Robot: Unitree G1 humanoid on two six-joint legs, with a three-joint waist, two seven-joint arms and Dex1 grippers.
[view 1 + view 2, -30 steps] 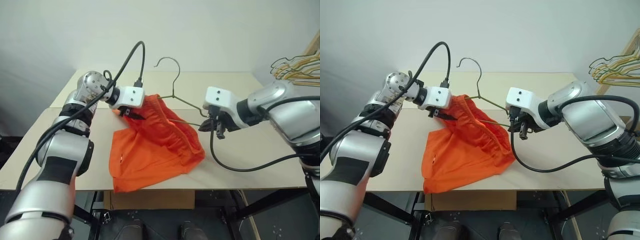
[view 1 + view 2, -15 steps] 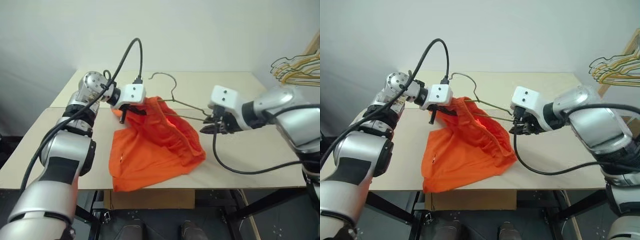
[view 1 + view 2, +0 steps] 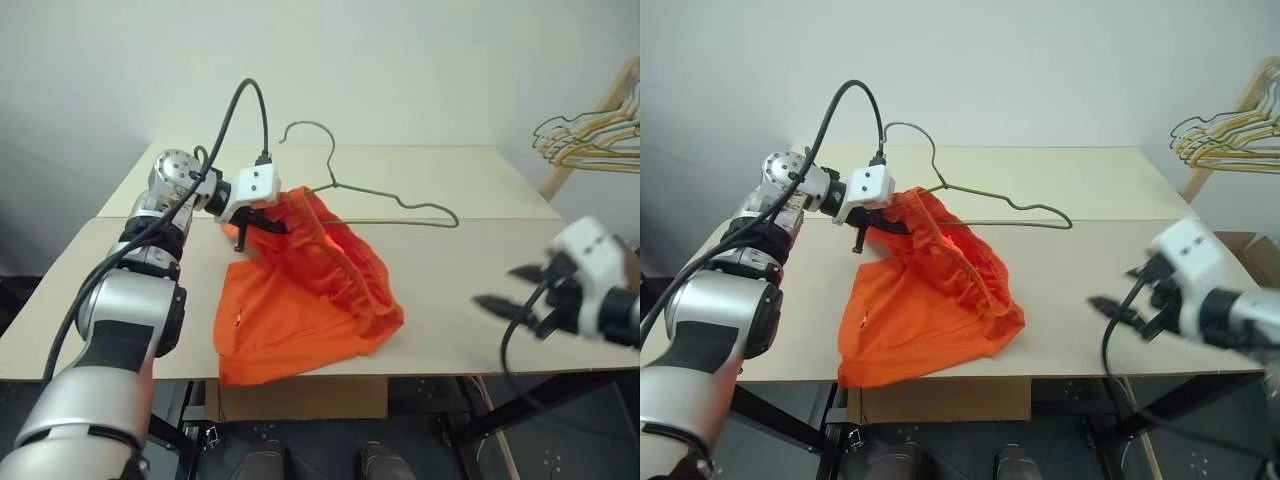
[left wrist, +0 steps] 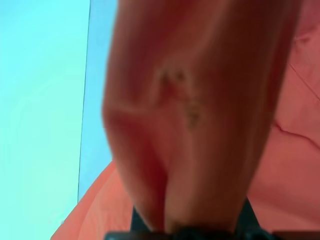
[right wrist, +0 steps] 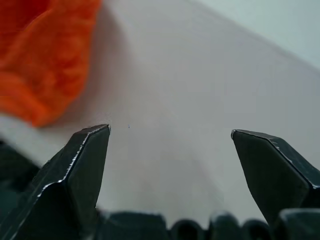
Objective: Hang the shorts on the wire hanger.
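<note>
The right gripper (image 3: 505,304) has let go of the hanger (image 3: 385,205) and pulled back right, jaws wide. The left gripper (image 3: 262,222) has newly clamped on the shorts (image 3: 300,300), mid-table, hanger arm inside them, so threading looks underway.

A pale wooden table (image 3: 470,180) stands against a plain white wall (image 3: 420,60), dark floor beneath.

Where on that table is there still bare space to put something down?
The table is bare along its far edge behind the wire hanger, and on the right between the shorts and the open right gripper. A narrow strip lies left of the shorts. It is crowded where the left gripper pinches the waistband at the hanger.
</note>
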